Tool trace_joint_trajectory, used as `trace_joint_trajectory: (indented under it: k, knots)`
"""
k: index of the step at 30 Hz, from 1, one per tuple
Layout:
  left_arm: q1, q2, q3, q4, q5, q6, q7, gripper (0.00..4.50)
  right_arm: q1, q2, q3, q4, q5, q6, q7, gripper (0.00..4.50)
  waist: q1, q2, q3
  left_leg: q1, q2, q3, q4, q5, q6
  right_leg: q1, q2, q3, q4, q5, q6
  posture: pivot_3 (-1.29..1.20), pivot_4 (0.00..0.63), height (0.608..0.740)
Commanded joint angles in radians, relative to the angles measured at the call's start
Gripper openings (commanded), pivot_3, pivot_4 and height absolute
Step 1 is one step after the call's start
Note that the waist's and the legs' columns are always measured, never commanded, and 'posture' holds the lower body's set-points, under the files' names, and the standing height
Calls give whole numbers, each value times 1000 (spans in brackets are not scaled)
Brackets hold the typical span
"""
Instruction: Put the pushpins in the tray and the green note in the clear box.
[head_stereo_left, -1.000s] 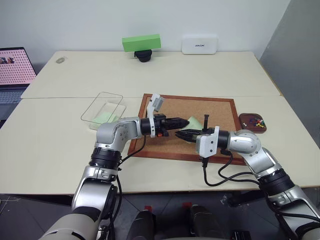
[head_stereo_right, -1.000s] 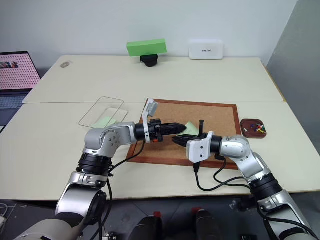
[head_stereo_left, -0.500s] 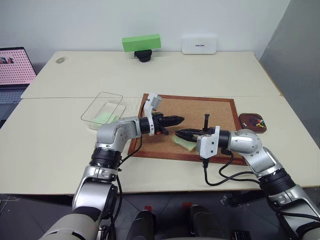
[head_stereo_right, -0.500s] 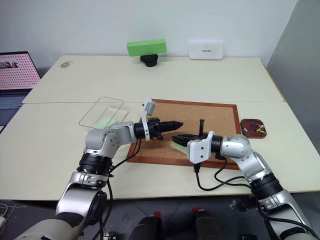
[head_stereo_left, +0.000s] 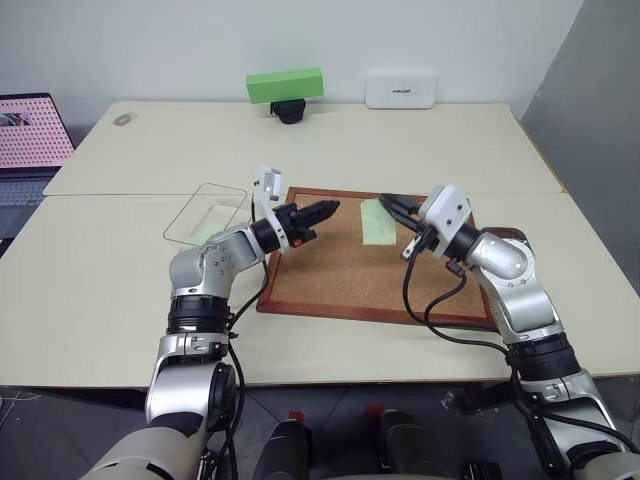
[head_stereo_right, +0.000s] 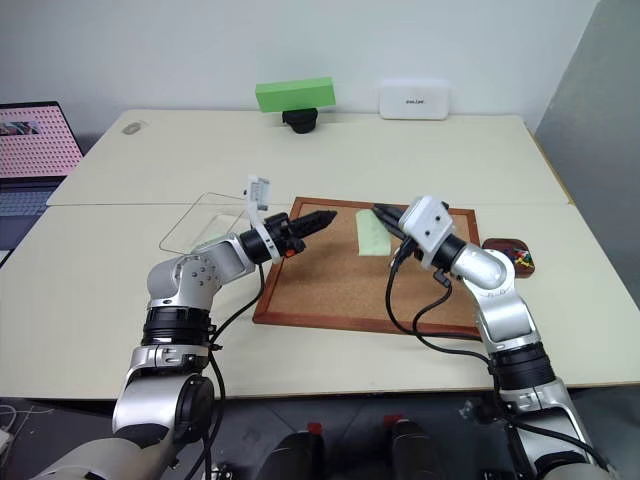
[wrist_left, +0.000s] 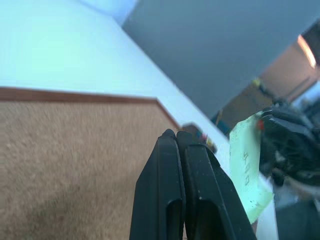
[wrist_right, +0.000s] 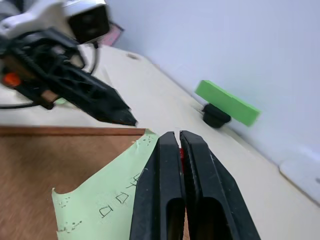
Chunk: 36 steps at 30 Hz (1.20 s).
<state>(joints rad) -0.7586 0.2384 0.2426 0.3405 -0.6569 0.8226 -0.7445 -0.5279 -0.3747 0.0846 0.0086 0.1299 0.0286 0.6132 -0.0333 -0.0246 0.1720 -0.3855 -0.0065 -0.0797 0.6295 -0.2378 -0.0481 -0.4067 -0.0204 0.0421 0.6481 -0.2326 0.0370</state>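
My right gripper (head_stereo_left: 385, 199) is raised above the corkboard (head_stereo_left: 340, 275), shut at the top edge of the green note (head_stereo_left: 376, 224). The note hangs free below its tips. In the right wrist view a red pushpin head (wrist_right: 181, 151) shows pinched between the fingers (wrist_right: 162, 185), above the note (wrist_right: 112, 197). My left gripper (head_stereo_left: 328, 207) is shut on nothing and points at the note from a short gap away. The clear box (head_stereo_left: 222, 189) lies left of the board with another pale green slip (head_stereo_left: 207, 233) inside. The tray (head_stereo_right: 515, 243) with pushpins (head_stereo_right: 520, 258) sits right of the board, partly behind my right arm.
A bright green block on a black stand (head_stereo_left: 284, 85) and a white device (head_stereo_left: 400, 88) stand along the far table edge. A laptop (head_stereo_left: 28, 135) is at the far left. A small round disc (head_stereo_left: 122, 120) lies at the back left.
The right gripper rose higher above the corkboard and the grippers drew apart. The right gripper rolled and carried the green note up from the board; the left gripper swung left and toward the far table edge.
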Motion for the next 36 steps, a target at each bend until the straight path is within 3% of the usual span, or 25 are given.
trace_joint_trajectory:
  k: [1,7,18,27,31,36]
  knots:
    - [-10,-31,65,-89,-110,53,44,797,-34,25,-61,-58,60,103,-54,0,1,0,0,0,0,0,0,0,0,0,0,0,0,0,0,0,150,740]
    - [28,-83,64,-163,-202,138,79,1942,-40,39,-58,-77,63,143,-75,0,0,0,0,0,0,0,0,0,0,0,0,0,0,0,0,0,150,740]
    - [59,-103,-5,-173,-199,156,89,4048,-53,88,-98,-157,188,264,-83,0,-1,0,0,0,0,0,0,0,0,0,0,0,0,0,0,0,150,740]
    - [53,-126,-16,-185,-222,148,105,4048,-32,106,-69,-222,247,315,-68,0,-1,0,0,0,0,0,0,0,0,0,1,0,0,0,0,0,150,740]
    - [38,-134,-12,-181,-224,126,107,3388,-35,117,-59,-218,240,315,-68,0,-1,0,0,0,0,0,0,0,0,0,1,0,0,0,0,0,150,740]
    - [35,-129,-16,-188,-241,142,96,2215,-41,115,-58,-203,234,308,-62,0,-1,0,0,0,0,0,0,0,0,0,1,0,0,0,0,0,150,740]
